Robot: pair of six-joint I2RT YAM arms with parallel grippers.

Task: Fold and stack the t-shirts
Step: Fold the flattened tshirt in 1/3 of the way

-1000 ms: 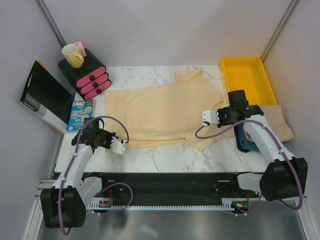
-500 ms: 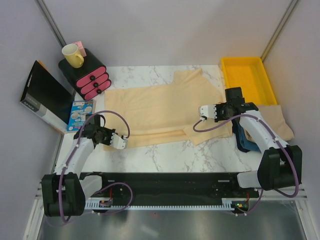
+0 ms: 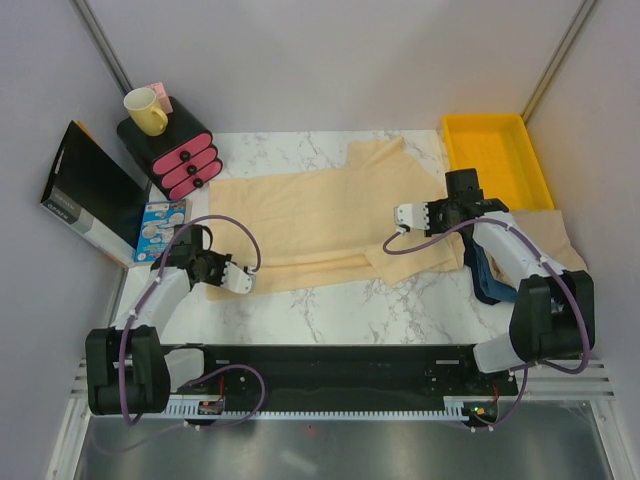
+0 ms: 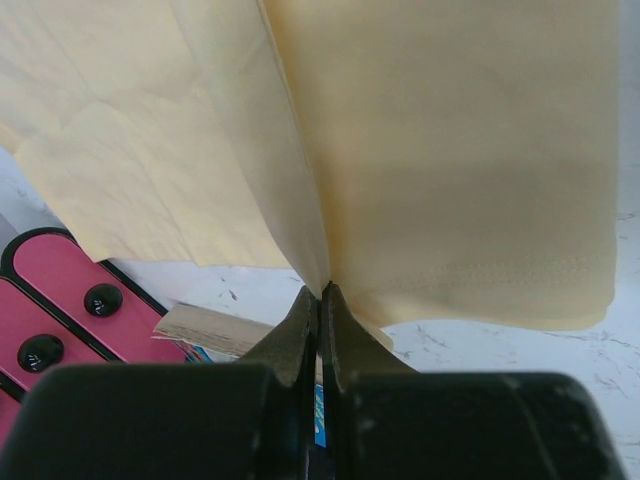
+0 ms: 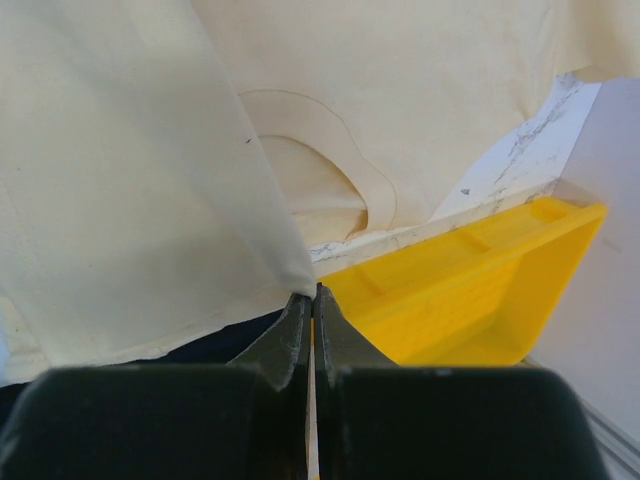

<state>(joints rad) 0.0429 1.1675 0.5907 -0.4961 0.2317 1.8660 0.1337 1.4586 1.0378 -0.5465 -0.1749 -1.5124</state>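
A pale beige t-shirt lies spread across the marble table, its near edge lifted and folded over. My left gripper is shut on the shirt's left hem corner, with fabric hanging from its tips. My right gripper is shut on the shirt's right edge, pinched at its tips close to the yellow tray. A second beige t-shirt lies at the right under my right arm.
A yellow tray stands at the back right and shows in the right wrist view. A dark blue cloth lies by the right arm. Pink drawers with a yellow mug, a black box and a blue booklet are at the left.
Both grippers have carried the shirt's near edge farther from me. The right one moved farther back and slightly left, the left one slightly back, and the near fold grew.
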